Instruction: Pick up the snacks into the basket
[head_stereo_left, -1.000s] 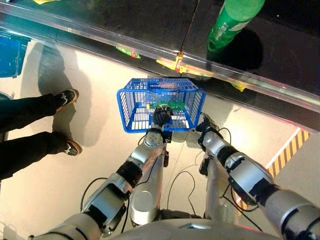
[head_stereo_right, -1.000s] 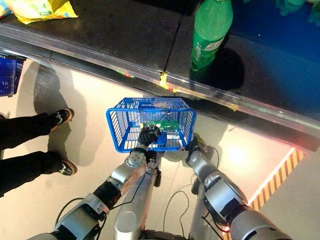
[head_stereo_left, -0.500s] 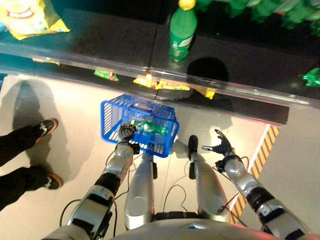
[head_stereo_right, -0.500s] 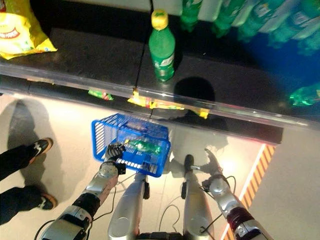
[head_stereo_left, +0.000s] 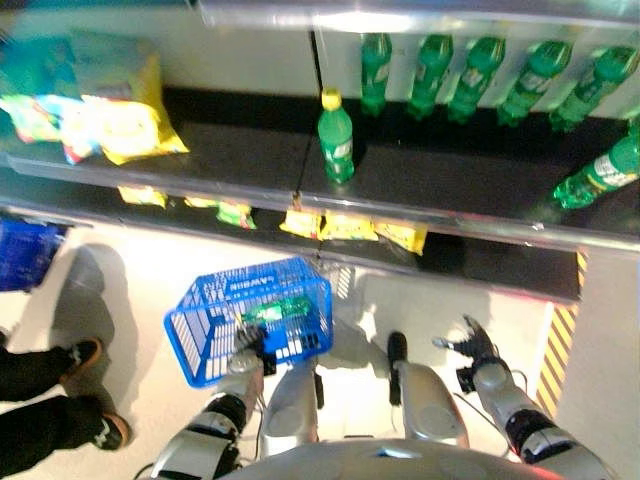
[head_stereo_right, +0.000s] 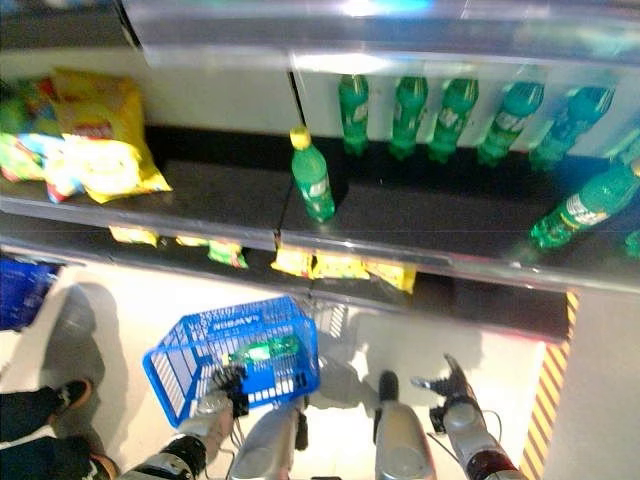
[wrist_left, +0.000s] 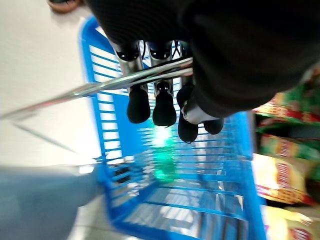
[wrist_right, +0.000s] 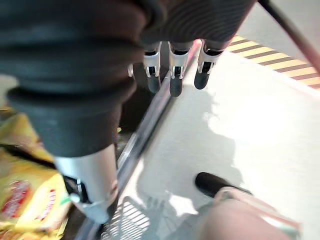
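Observation:
Yellow snack bags (head_stereo_left: 125, 125) lie at the left end of the dark shelf, and smaller yellow packs (head_stereo_left: 340, 228) sit on the shelf below. The blue wire basket (head_stereo_left: 210, 315) hangs low in front of the shelves with a green bottle (head_stereo_left: 275, 310) lying inside. My left hand (head_stereo_left: 248, 345) is shut on the basket's metal handle (wrist_left: 100, 87), its fingers (wrist_left: 164, 107) curled over the bar. My right hand (head_stereo_left: 470, 343) hangs to the right of the basket, apart from it, fingers (wrist_right: 172, 75) spread and holding nothing.
One green bottle (head_stereo_left: 336, 137) stands alone mid-shelf, with several more in a row behind it and one lying at the right (head_stereo_left: 590, 178). A person's legs (head_stereo_left: 40, 400) stand at the left. Another blue basket (head_stereo_left: 25, 255) sits far left. Striped tape (head_stereo_left: 555, 350) marks the floor at right.
The camera has tilted up, so the shelves with bags and bottles have come into view. My right hand has moved off to the right of the basket. My left hand keeps the handle.

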